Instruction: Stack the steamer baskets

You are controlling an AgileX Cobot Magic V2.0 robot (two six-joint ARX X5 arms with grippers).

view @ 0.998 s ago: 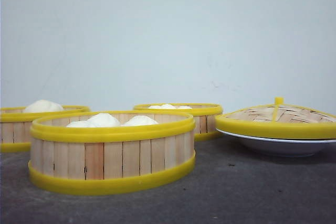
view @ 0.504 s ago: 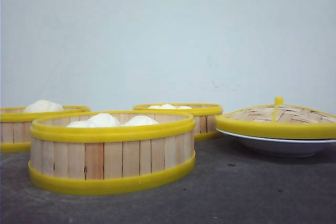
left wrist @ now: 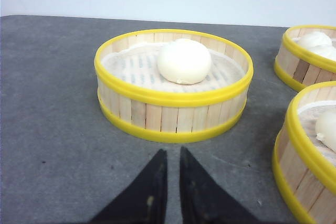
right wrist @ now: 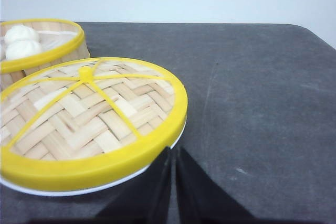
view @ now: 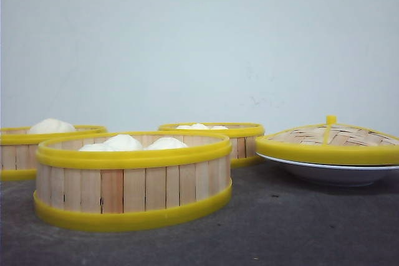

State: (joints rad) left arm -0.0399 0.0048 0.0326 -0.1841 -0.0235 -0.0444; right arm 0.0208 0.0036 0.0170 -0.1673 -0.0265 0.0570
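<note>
My left hand (left wrist: 170, 156) hovers low over the dark grey tabletop (left wrist: 52, 103), its two black fingers drawn to a narrow slit and gripping nothing. My right hand (right wrist: 172, 156) is posed alike, fingers nearly together and empty, its tips just beside the edge of the shallow white plate (right wrist: 63, 191).

Directly ahead of my left hand, a short way off and not touching it, stands the first round steamer basket of light wooden slats with yellow plastic rims (left wrist: 173, 114); on its pale liner sits one white steamed bun (left wrist: 184, 61). A second like basket (left wrist: 304, 161) stands at the edge of the left wrist view and holds a bun only partly seen. A third like basket (left wrist: 307, 56) stands farther back with white buns inside. In the front view the three stand apart on the tabletop, unstacked: one nearest (view: 133, 188), one at far left (view: 19, 154), one behind (view: 240, 144).

The woven bamboo lid with yellow rim and yellow spokes (right wrist: 89, 114) rests on the white plate, right of the baskets.
</note>
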